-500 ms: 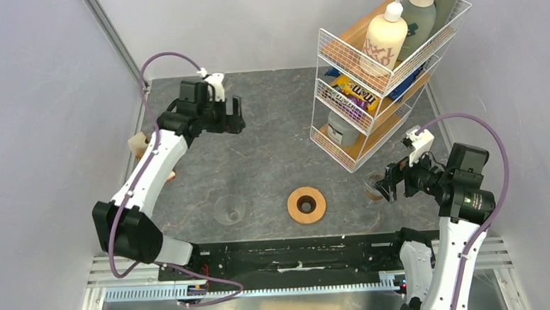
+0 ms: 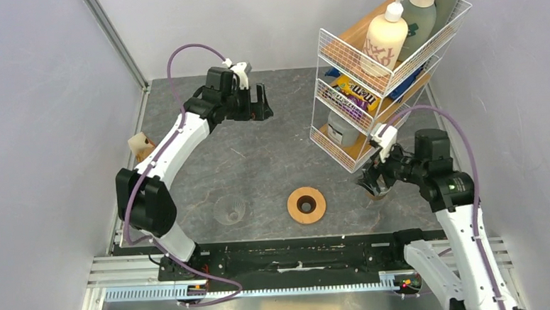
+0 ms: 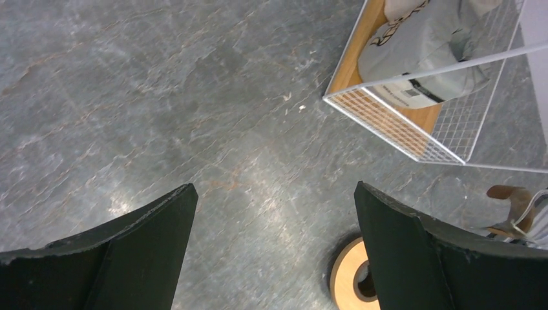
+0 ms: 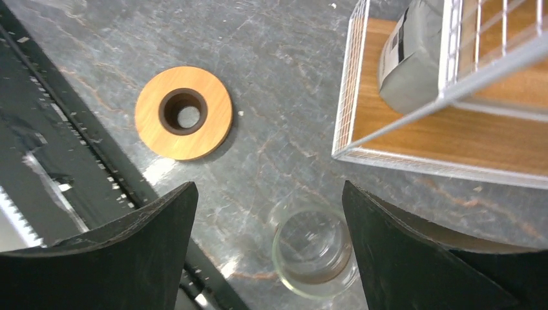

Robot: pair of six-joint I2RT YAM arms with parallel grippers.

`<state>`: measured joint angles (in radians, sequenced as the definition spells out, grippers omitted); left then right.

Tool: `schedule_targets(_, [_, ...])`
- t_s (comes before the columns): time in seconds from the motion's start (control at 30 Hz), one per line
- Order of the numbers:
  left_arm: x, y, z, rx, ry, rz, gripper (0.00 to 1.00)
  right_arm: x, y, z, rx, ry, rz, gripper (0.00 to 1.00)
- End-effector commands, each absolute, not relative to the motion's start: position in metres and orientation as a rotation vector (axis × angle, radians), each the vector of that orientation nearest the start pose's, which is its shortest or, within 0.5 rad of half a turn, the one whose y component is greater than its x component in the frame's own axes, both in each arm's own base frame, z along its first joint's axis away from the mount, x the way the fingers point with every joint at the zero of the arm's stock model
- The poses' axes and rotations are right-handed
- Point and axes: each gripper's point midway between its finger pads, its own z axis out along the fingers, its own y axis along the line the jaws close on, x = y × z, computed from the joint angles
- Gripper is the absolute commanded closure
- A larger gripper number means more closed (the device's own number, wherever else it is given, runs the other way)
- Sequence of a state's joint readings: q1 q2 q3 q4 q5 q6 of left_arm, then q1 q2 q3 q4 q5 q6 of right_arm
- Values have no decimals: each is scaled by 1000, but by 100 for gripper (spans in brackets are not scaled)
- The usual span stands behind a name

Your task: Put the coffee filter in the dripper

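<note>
On the dark grey table (image 2: 272,155), a white wire rack (image 2: 353,69) fills the far right corner, with pump bottles (image 2: 387,39) on its top tier. The left arm (image 2: 179,139) reaches to the far middle of the table. The left gripper (image 3: 274,188) has its fingers spread as wide as they go, with only bare table between them. The right arm (image 2: 460,209) bends in toward the foot of the rack. The right gripper (image 4: 268,187) is also spread wide and holds nothing. A small straight-sided glass cup (image 4: 315,255) stands on the table below it, nearer the right-hand finger in that view. Whether that finger touches the cup I cannot tell. The dripper is in two parts. Its wooden ring (image 2: 306,204) lies flat near the front middle of the table with its hole facing up. Its clear glass cone (image 2: 230,209) sits well apart to the ring's left, and I cannot tell whether its mouth faces up or down. The coffee filter (image 2: 141,143) appears to be the pale tan shape at the table's left edge, partly hidden behind the left arm. It is too small to tell its long axis or which way it points.
</note>
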<state>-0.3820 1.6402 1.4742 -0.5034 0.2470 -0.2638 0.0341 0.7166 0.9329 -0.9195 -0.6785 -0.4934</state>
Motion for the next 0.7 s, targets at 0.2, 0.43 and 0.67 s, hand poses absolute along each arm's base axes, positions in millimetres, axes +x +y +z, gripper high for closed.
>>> schedule_targets(0.2, [429,-263,240,238,2199,-750,0,242,139,240,-1050,1708,185,10])
schedule_targets(0.43, [434,-293,242,308,2180,-766,0,273,161,237,-1048,1689,170,10])
schedule_targets(0.67, [436,-304,239,322,2177,-789,0,295,149,216,-1023,1730,116,10])
